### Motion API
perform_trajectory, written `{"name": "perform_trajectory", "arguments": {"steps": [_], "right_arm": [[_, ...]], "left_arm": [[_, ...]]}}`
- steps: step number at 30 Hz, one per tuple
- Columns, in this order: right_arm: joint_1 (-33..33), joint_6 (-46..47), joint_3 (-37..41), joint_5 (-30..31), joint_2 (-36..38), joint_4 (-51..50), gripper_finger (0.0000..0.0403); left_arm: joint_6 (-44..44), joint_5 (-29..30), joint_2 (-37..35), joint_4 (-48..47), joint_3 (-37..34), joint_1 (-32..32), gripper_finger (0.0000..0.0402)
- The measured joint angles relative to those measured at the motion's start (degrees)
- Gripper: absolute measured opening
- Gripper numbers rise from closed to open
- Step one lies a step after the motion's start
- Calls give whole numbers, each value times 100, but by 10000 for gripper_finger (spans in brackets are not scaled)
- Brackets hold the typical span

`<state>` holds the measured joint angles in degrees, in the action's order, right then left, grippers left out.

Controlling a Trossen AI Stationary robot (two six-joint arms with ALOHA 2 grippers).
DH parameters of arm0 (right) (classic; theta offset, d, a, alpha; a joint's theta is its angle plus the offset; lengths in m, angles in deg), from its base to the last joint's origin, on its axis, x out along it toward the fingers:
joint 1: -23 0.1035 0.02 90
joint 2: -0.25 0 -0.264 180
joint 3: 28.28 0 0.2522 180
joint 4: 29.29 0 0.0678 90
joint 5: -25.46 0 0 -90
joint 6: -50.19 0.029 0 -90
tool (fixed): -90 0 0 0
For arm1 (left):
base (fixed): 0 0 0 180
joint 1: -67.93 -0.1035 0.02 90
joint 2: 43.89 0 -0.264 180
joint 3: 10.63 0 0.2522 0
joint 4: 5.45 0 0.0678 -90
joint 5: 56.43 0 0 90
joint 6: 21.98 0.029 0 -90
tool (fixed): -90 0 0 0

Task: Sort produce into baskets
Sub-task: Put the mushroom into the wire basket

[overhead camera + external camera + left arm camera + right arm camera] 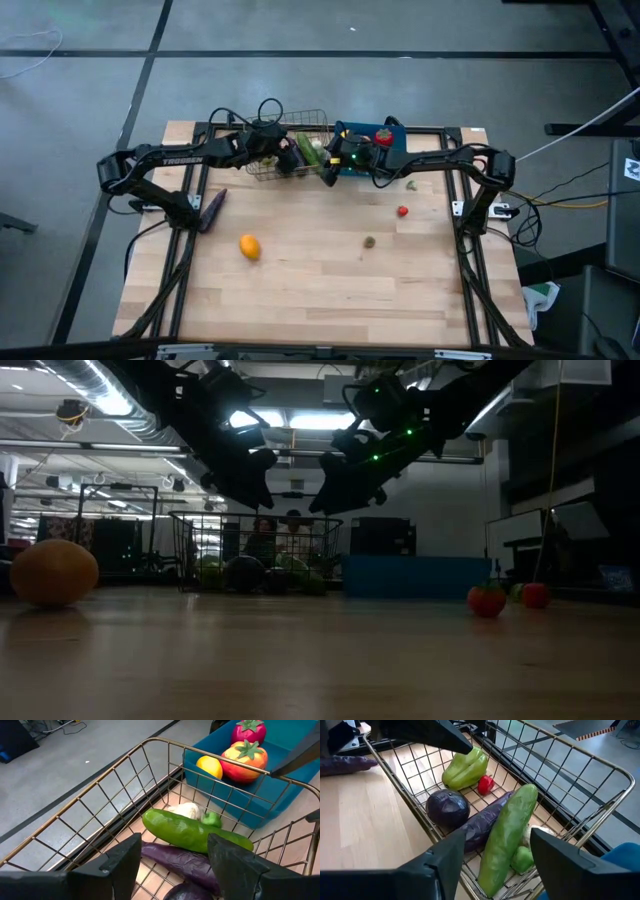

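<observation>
The wire-mesh basket (292, 150) stands at the table's far edge with the blue bin (372, 152) to its right. In the basket lie a green cucumber (507, 837), a long eggplant (482, 825), a round eggplant (448, 807), a green pepper (466, 767), a small red piece (485, 783) and white garlic (186, 810). The bin holds a lemon (210, 766) and a red tomato and a red strawberry. My left gripper (174, 852) and my right gripper (497, 845) both hover open and empty over the basket, the left (283, 160) over its left part, the right (328, 172) at its right end.
On the table lie a purple eggplant (213, 210) at the left, an orange fruit (249, 247) nearer the front, a red tomato (403, 211), a small green piece (411, 184) and a small dull piece (369, 241) at the right. The near half of the table is bare wood.
</observation>
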<state>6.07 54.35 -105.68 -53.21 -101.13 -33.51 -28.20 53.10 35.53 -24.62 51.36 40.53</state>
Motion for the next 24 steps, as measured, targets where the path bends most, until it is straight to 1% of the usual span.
{"name": "perform_trajectory", "arguments": {"steps": [3,6,9,13,15,19,22,24], "right_arm": [[0,2,-25,-2,117,-256,229],[0,1,-249,-16,332,-985,227],[0,-79,-677,-20,573,-2263,225],[13,-177,-1398,-19,807,-4556,225],[70,-316,-1646,-22,929,-5435,225],[170,-461,-1735,-44,1261,-6663,225],[166,-425,-1735,-115,1470,-7588,225],[151,-297,-1683,-190,1574,-8006,225]], "left_arm": [[0,1,0,0,0,-2,223],[0,-1,0,-2,0,0,223],[-39,0,0,-13,0,0,223],[-138,-2,0,-15,0,0,223],[-140,-2,0,-15,0,0,223],[-144,-2,0,-17,0,0,223],[-151,-1,0,-17,0,0,223],[-151,-2,0,-17,0,0,223]]}}
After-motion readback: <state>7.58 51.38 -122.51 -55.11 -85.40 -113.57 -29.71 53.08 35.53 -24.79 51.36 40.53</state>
